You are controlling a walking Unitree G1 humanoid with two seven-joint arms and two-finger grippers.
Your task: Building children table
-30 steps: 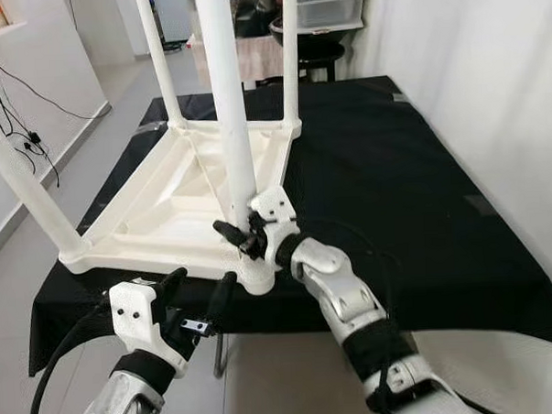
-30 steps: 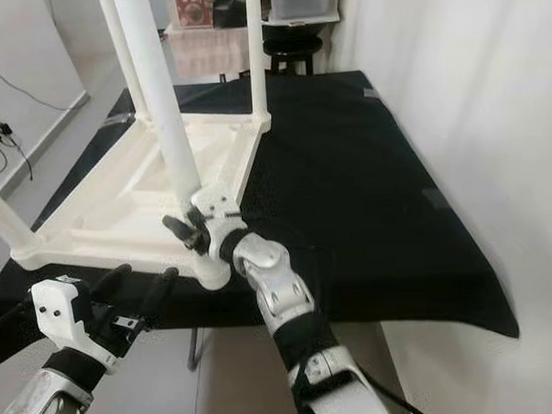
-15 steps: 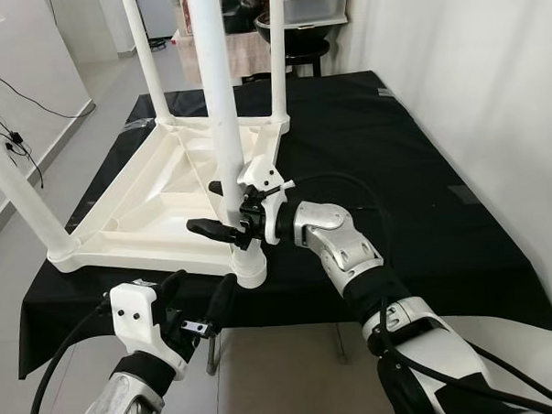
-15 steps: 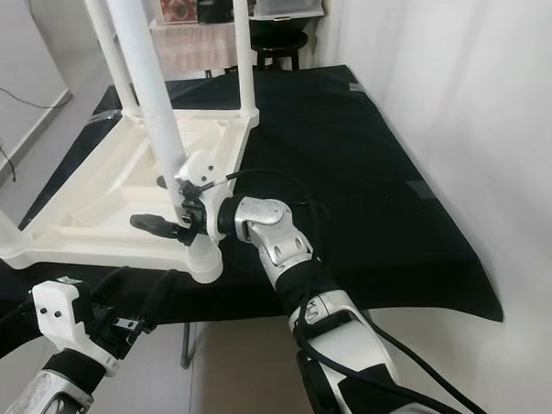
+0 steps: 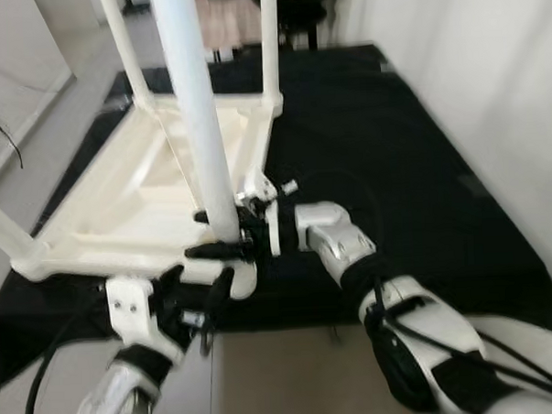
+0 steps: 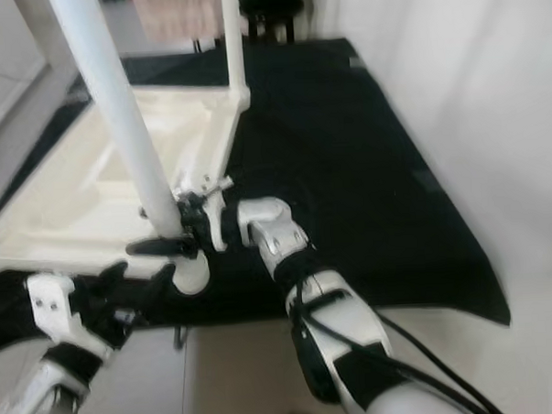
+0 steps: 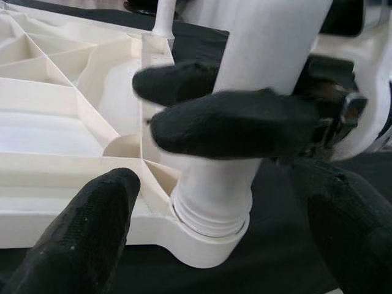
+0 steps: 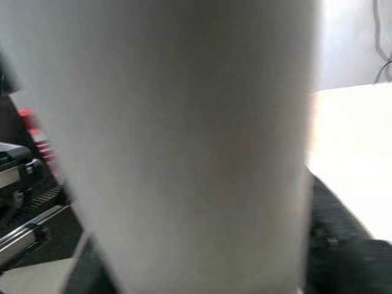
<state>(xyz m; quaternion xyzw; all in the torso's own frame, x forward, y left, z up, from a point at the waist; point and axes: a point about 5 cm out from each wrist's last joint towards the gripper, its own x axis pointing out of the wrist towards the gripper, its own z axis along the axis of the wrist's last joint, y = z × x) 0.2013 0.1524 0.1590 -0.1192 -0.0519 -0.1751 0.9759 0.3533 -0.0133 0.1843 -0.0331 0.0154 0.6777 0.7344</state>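
At the near corner of the upturned white plastic children's table (image 5: 147, 190), at our 6 o'clock, our right gripper (image 5: 224, 234) has now closed round the white tubular leg (image 5: 200, 146), steadying it; our left gripper (image 5: 195, 288), fingers apart, has moved close beneath the socket.

- Leg (image 8: 190, 141): white, round, blurred, very close to the camera, upright across most of the frame.
- Finger (image 8: 337, 245): black, blurred, at one side of the leg, low down.
- Tabletop (image 8: 352, 141): cream plastic, bright, beyond the leg.
- Dark machine parts (image 8: 24, 184) with a red spot, on the leg's other side; unclear.
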